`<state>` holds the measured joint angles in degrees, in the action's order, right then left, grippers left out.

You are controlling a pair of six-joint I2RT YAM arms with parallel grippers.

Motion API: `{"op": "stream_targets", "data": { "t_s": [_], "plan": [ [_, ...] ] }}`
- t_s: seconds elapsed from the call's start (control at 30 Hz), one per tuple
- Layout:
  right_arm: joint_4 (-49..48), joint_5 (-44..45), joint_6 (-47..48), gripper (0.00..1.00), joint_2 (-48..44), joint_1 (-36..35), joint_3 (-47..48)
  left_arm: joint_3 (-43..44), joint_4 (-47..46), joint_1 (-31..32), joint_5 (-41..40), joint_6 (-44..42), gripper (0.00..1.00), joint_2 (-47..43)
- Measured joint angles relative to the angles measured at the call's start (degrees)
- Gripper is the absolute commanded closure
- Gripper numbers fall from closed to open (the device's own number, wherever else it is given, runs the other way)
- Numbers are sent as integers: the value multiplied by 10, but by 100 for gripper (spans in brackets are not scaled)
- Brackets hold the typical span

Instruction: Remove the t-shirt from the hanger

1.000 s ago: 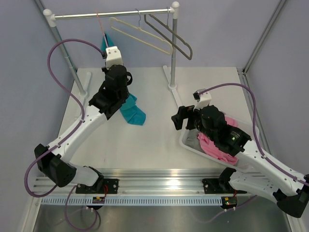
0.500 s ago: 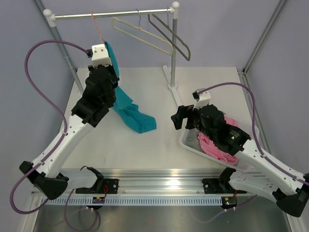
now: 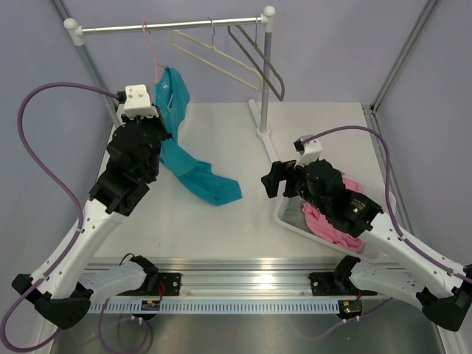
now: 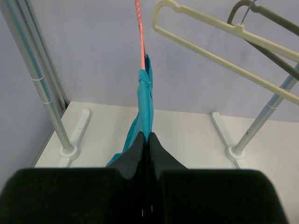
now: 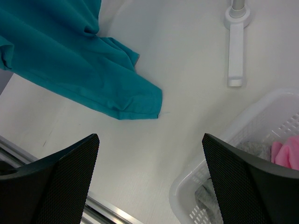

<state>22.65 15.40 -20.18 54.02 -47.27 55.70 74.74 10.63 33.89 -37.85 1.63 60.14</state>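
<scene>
The teal t-shirt [image 3: 173, 99] hangs from the thin pink hanger [image 3: 150, 43] on the rail, and its lower part trails onto the table [image 3: 210, 184]. My left gripper [image 3: 161, 118] is shut on the shirt's cloth just below the hanger; in the left wrist view the fingers [image 4: 140, 149] pinch the teal fabric [image 4: 147, 100] under the pink hanger [image 4: 139, 32]. My right gripper [image 3: 274, 179] is open and empty above the table, right of the shirt's end. The right wrist view shows the shirt's end [image 5: 93, 79].
A cream hanger [image 3: 210, 55] and a grey hanger [image 3: 258, 59] hang on the rail [image 3: 169, 26]. The rack's right post [image 3: 264, 88] stands at the table's back middle. A white basket [image 3: 369, 243] with a pink garment [image 3: 332, 221] sits at the right.
My left gripper has pulled left and toward the near side with the teal shirt in it, stretching it out from the hanger. The right arm has not moved.
</scene>
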Motion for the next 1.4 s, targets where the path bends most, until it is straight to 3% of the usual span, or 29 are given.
{"op": "stream_targets", "data": {
  "t_s": [0.6, 1.1, 1.4],
  "plan": [
    [-5, -30, 20, 0, -16, 0, 2, -41, -22, -1, 38, -64, 100, -63],
    [-5, -31, 22, 0, -14, 0, 2, 25, -108, -1, 40, -146, 100, 35],
    [-5, -61, 26, 0, -13, 0, 2, 24, -121, -1, 48, -168, 100, 12]
  ]
}}
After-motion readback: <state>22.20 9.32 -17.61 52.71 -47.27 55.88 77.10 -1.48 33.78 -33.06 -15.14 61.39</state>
